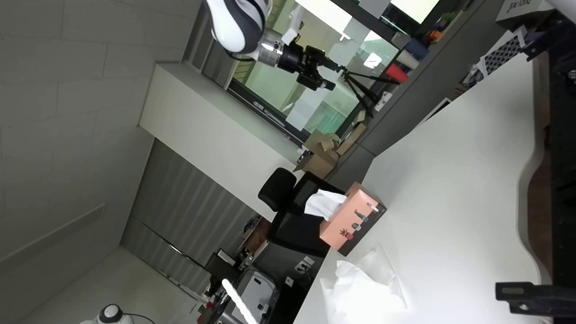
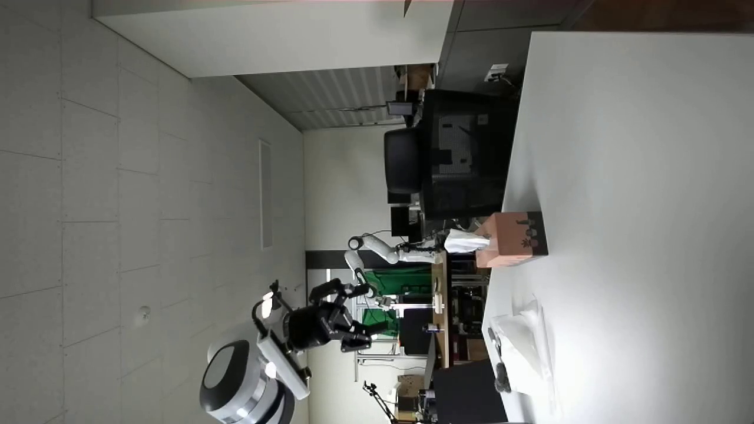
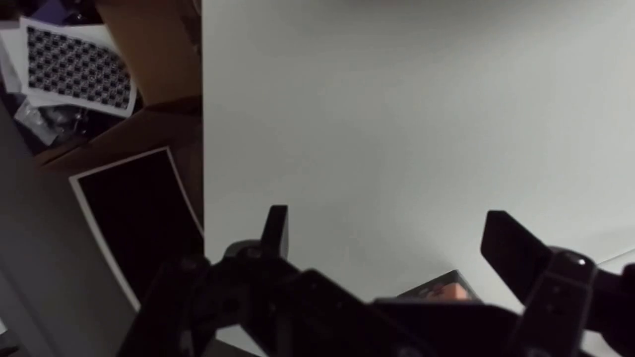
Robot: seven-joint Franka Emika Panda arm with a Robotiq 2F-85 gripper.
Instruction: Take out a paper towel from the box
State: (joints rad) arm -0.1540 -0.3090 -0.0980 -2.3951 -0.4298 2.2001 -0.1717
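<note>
The salmon-pink box (image 1: 348, 220) stands on the white table near its edge; it also shows in an exterior view (image 2: 508, 238). Both exterior pictures lie on their side, with up toward the left. A white paper towel (image 1: 324, 204) sticks up from the box's slot, also seen in an exterior view (image 2: 465, 241). My gripper (image 1: 332, 74) hangs well above the table, apart from the box; it also shows in an exterior view (image 2: 377, 307). In the wrist view, the gripper (image 3: 388, 213) has its fingers wide apart with nothing between them. There, only a box corner (image 3: 450, 291) shows; the towel is hidden.
A crumpled white bag-like sheet (image 1: 364, 292) lies on the table beside the box, also in an exterior view (image 2: 524, 353). A black chair (image 2: 453, 153) stands past the table edge. Below the table edge, a carton holds a patterned sheet (image 3: 79, 69).
</note>
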